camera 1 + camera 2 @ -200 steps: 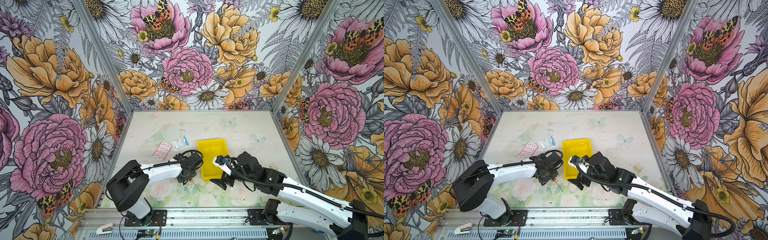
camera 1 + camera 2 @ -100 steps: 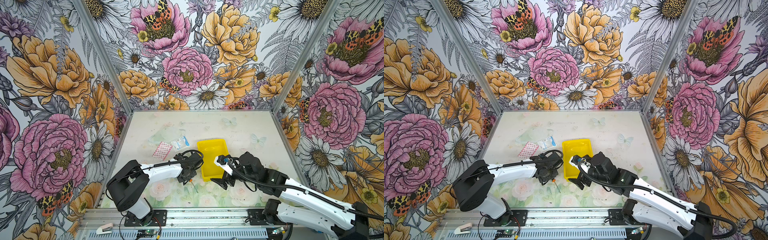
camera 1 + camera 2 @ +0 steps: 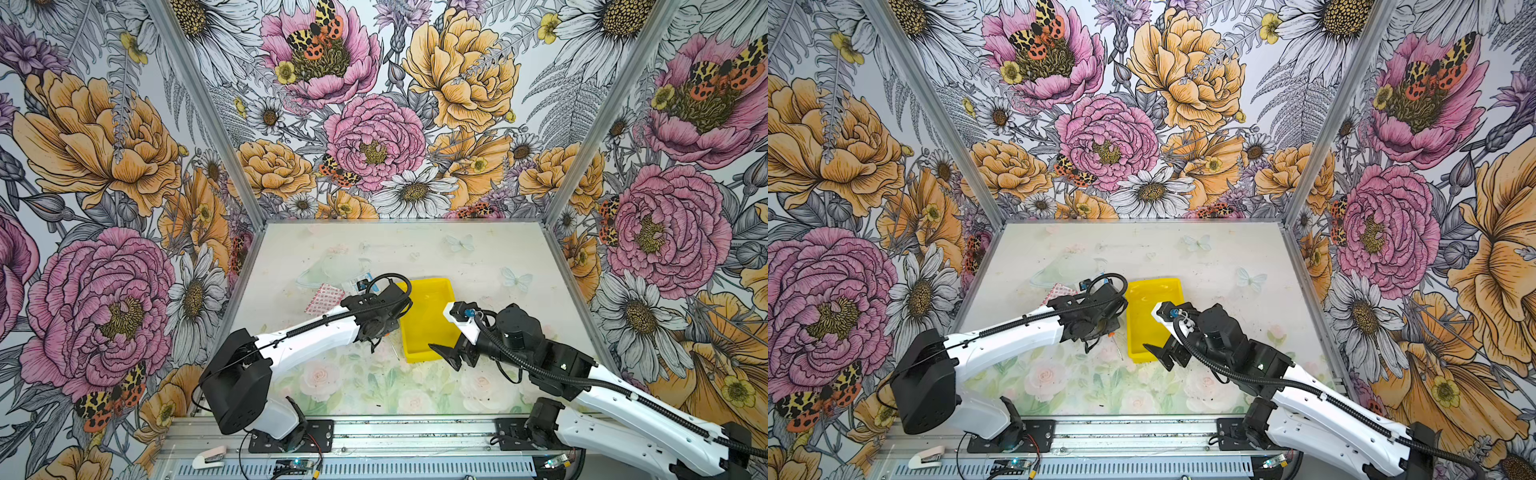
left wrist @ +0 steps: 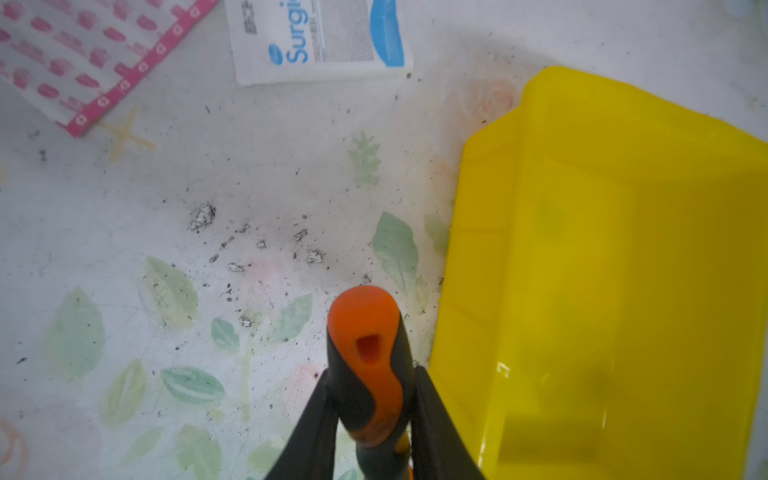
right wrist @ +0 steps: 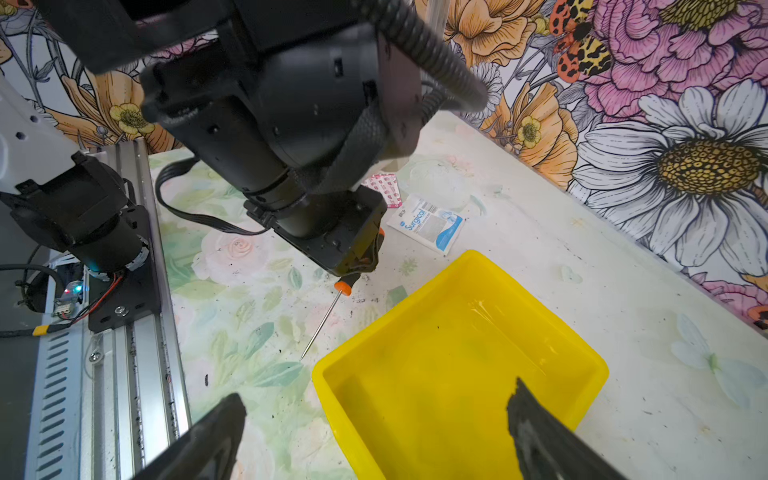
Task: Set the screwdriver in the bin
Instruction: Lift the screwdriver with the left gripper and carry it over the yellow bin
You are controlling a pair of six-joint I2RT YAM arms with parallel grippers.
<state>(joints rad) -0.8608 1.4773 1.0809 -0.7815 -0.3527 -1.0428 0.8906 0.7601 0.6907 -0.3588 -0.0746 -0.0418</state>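
While the left gripper (image 4: 372, 380) pinches the screwdriver (image 4: 362, 328) by its handle just outside the bin (image 4: 469, 232), lift till the shaft tip clears the rim, carry right, release low | right gripper (image 5: 376, 399): spread at the bin's near corner | count: pink packet (image 4: 83, 62) 1, white-and-blue packet (image 4: 324, 37) 1, screwdriver 1, bin 1

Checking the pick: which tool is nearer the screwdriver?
Left. The left tool is shut on the screwdriver; the right tool hangs open over the bin, at its near end, not touching the screwdriver.

Screwdriver (image 5: 343, 287) just left of bin (image 5: 457, 374), packet (image 5: 428, 224) farther back.
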